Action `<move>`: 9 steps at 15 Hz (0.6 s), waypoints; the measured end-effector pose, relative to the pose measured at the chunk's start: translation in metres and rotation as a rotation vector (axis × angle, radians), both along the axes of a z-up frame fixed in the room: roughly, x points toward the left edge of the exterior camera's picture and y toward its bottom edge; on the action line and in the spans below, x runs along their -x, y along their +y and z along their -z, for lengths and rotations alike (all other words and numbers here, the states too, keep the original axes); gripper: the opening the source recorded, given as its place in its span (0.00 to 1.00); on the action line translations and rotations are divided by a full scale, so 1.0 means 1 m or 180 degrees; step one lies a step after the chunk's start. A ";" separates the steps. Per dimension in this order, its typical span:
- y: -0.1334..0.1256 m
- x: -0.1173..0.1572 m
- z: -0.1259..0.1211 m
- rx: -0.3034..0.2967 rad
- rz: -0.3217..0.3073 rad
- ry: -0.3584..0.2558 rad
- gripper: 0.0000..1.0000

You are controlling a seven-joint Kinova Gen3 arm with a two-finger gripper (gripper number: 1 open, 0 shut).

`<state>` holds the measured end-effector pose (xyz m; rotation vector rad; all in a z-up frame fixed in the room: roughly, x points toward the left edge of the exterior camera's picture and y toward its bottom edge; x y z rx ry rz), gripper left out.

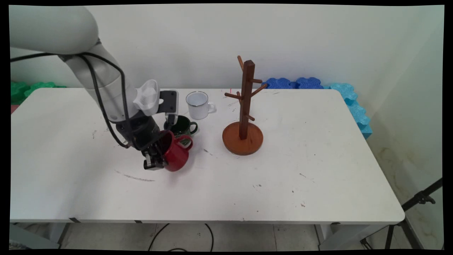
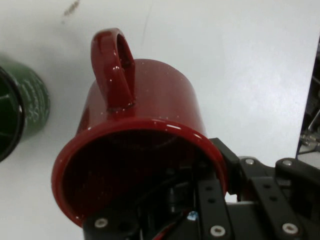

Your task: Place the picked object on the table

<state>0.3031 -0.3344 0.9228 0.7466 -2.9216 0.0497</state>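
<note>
Red mug sits clamped in my pincer left of frame centre, tilted, one finger inside its rim, handle up. My hand view shows pale lettering on the green mug at its left edge, unreadable. Only the main view shows the white mug and wooden mug tree.
</note>
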 end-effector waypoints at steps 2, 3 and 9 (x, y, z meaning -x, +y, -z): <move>-0.001 0.003 0.005 -0.0042 -0.0011 -0.0055 0.00; -0.002 0.004 0.007 -0.0052 -0.0015 -0.0070 0.00; -0.006 0.012 0.025 -0.0123 -0.0033 -0.0156 0.00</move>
